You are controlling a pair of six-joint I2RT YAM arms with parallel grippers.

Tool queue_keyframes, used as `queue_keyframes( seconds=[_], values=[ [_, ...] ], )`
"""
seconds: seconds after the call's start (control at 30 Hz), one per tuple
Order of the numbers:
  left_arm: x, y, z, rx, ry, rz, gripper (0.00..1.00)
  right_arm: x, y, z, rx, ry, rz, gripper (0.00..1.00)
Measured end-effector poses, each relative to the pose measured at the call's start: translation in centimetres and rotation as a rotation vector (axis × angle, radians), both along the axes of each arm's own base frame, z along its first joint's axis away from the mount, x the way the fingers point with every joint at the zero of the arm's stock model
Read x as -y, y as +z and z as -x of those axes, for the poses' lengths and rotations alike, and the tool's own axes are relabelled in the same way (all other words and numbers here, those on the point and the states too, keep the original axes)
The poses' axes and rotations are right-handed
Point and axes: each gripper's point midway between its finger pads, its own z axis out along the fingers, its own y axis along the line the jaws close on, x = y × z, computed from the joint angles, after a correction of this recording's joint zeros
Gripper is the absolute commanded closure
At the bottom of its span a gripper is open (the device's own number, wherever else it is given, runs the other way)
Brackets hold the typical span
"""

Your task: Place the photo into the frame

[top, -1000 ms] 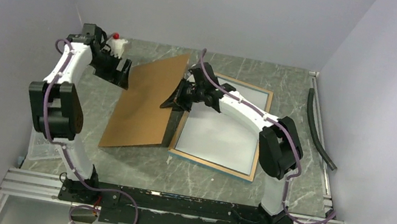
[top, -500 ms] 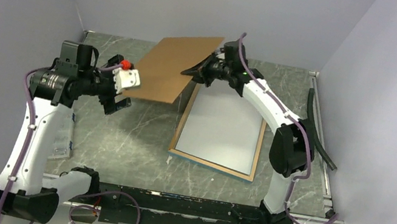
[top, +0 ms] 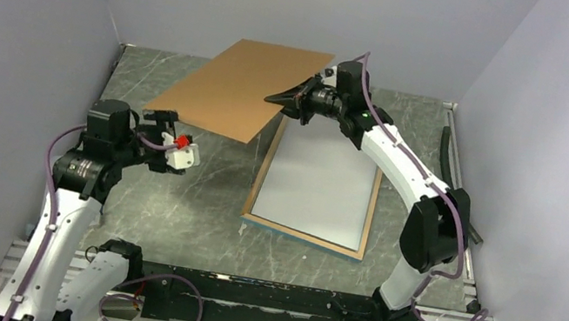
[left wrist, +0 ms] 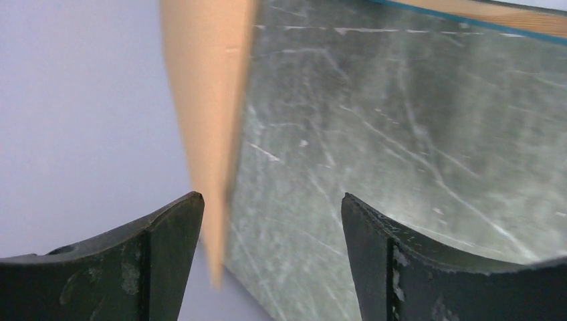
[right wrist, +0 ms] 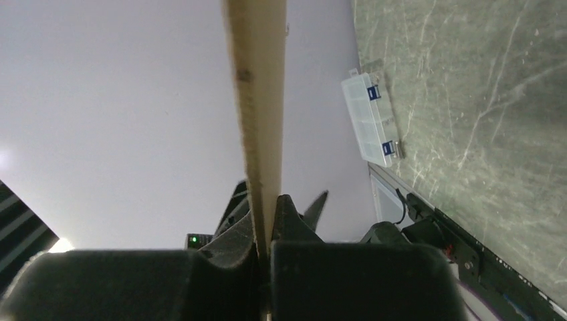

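The frame (top: 260, 181) lies back-up on the table right of centre, light wood edges showing. A white sheet (top: 316, 186) fills it, seemingly the photo's white reverse; no printed side shows. My right gripper (top: 289, 100) is shut on the right edge of a brown hardboard panel (top: 245, 90) and holds it nearly flat in the air, above the frame's far left corner. In the right wrist view the panel's edge (right wrist: 257, 100) runs up from the shut gripper (right wrist: 267, 221). My left gripper (top: 164, 137) stands open and empty, near left of the panel. The left wrist view shows its fingertips (left wrist: 175, 231) wide apart.
The blurred panel edge (left wrist: 207, 100) and the frame's blue rim (left wrist: 468, 20) appear in the left wrist view. A clear plastic box (right wrist: 371, 117) lies at the table's left edge. A black hose (top: 445, 143) runs along the right wall.
The right gripper has lifted the panel from leaning on the table to high and nearly flat, toward the back. The left gripper has risen, staying close to the panel.
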Motion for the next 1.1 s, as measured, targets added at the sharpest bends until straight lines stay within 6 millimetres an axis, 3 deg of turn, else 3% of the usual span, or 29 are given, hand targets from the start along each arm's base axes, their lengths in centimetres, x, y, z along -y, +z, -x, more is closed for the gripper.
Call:
queue_keyframes(
  seconds=[0.17, 0.3, 0.47, 0.53, 0.63, 0.77, 0.83, 0.87, 1.0, 1.1],
  values=[
    [0.0, 2.7, -2.7, 0.170, 0.008, -0.004, 0.22, 0.6, 0.1, 1.8, -0.022, 0.016, -0.009, 0.98],
    [0.2, 3.9, -3.1, 0.240, -0.004, 0.000, 0.26, 0.0, 0.9, 3.5, -0.017, 0.059, -0.022, 0.98],
    [0.6, 3.9, -3.0, 0.239, -0.030, 0.003, 0.62, -1.0, 1.6, 4.7, -0.015, 0.095, -0.044, 0.87],
    [0.7, 3.7, -2.9, 0.231, -0.037, 0.001, 0.81, -1.2, 1.8, 4.9, -0.008, 0.100, -0.050, 0.79],
    [0.8, 3.6, -3.0, 0.228, -0.041, 0.002, 0.97, -1.1, 2.1, 5.0, 0.016, 0.118, -0.049, 0.66],
    [0.9, 3.6, -3.0, 0.225, -0.040, 0.006, 0.97, -0.8, 2.3, 5.9, 0.069, 0.181, -0.030, 0.41],
    [0.8, 3.7, -2.9, 0.233, -0.039, 0.002, 0.97, -0.4, 2.7, 6.3, 0.124, 0.227, -0.019, 0.05],
    [0.8, 3.8, -2.8, 0.233, -0.040, 0.002, 0.97, -0.1, 2.9, 6.6, 0.143, 0.249, -0.018, 0.01],
    [1.0, 4.0, -2.3, 0.239, -0.055, 0.006, 0.97, 2.5, 5.1, 7.5, 0.357, 0.386, 0.029, 0.00],
    [1.3, 4.8, -1.8, 0.228, -0.066, 0.019, 0.97, 5.4, 7.5, 5.7, 0.621, 0.360, 0.143, 0.00]
  ],
)
